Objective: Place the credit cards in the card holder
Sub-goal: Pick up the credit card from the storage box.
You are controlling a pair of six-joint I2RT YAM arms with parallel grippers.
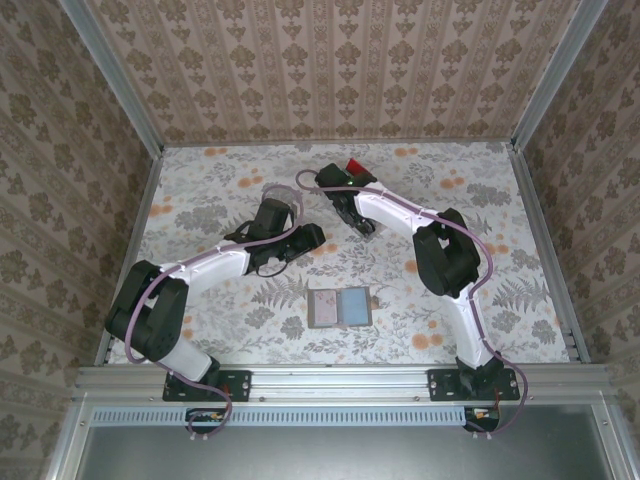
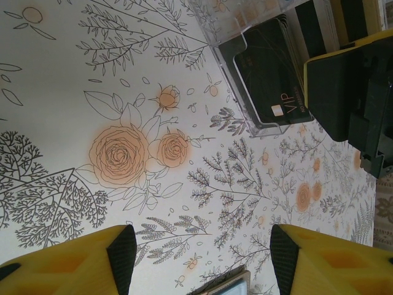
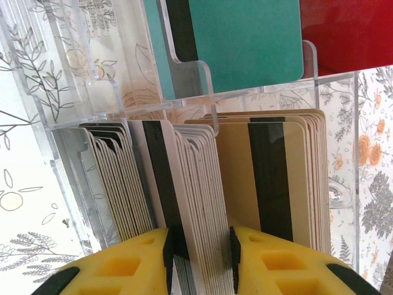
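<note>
Right gripper [image 3: 199,249] part open around pale credit cards [image 3: 190,184] in clear rack [image 3: 334,123] near table [image 1: 200,200] far edge, left gripper [image 2: 202,258] wide, empty, card holder [image 1: 339,308] unfolded by near edge

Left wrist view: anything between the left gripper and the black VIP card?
In the left wrist view: bare floral tablecloth from the left gripper up to the clear rack, whose wall fronts the black VIP card.

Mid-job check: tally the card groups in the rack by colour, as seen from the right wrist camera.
Teal cards: 1 group
Red cards: 1 group
Tan cards: 1 group
White cards: 1 group, between the right gripper's open fingers
Dark cards: 1 group
Total: 5 groups; single cards are packed too tightly to count.
</note>
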